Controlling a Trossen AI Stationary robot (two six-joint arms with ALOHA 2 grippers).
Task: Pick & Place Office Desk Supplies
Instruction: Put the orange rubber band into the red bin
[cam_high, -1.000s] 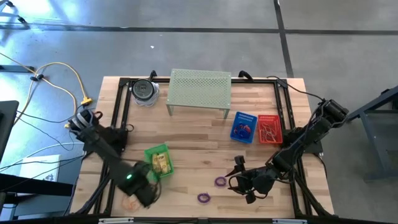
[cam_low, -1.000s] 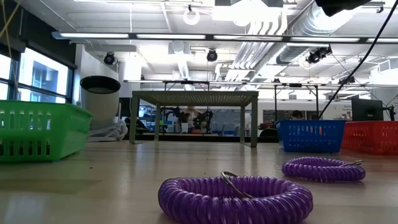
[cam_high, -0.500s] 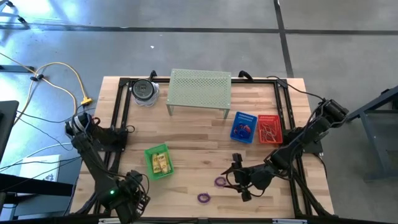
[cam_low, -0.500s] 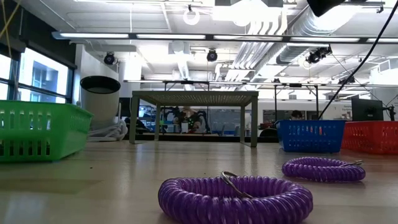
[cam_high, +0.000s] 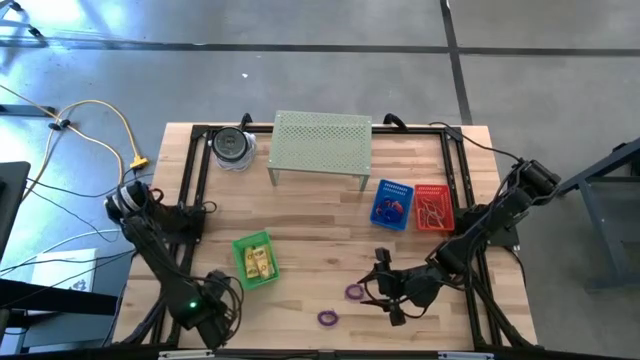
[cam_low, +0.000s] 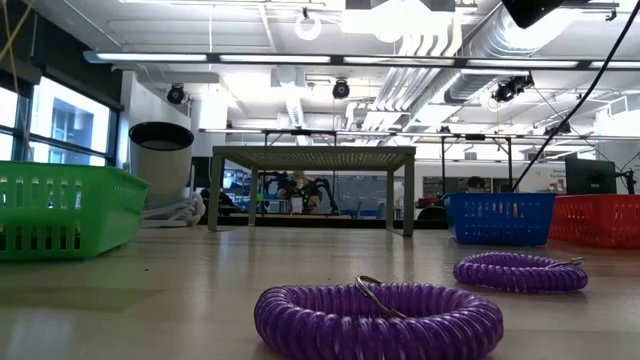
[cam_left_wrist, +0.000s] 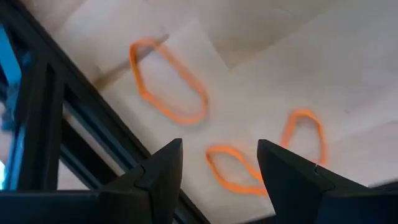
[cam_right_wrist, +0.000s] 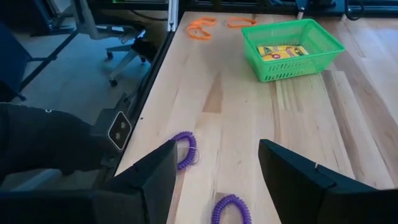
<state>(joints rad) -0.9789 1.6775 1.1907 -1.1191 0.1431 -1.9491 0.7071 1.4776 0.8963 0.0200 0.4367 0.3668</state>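
A grey concrete floor (cam_high: 300, 70) with dark seams filled the upper part of the high view. Yellow cables (cam_high: 105, 120) trailed at upper left. In the low view, ceiling strip lights (cam_low: 200, 57), white ducts (cam_low: 420, 40) and windows (cam_low: 50, 125) at left showed.

Perforated shelf (cam_high: 322, 138) stands at the table's (cam_high: 310, 215) far edge, centre. A round container (cam_high: 232, 147) sits just to its left. Two small baskets (cam_high: 392, 204) (cam_high: 433, 208), side by side and touching, lie to the right, nearer than the shelf. A third basket (cam_high: 254, 261) holding packets (cam_high: 260, 262) sits left of centre. Two coiled loops (cam_high: 355, 292) (cam_high: 328, 318) lie near the front edge, centre; right gripper (cam_high: 383, 287) just right of them. Flat loops (cam_left_wrist: 168, 84) lie at the front-left corner under the left gripper (cam_high: 212, 318).
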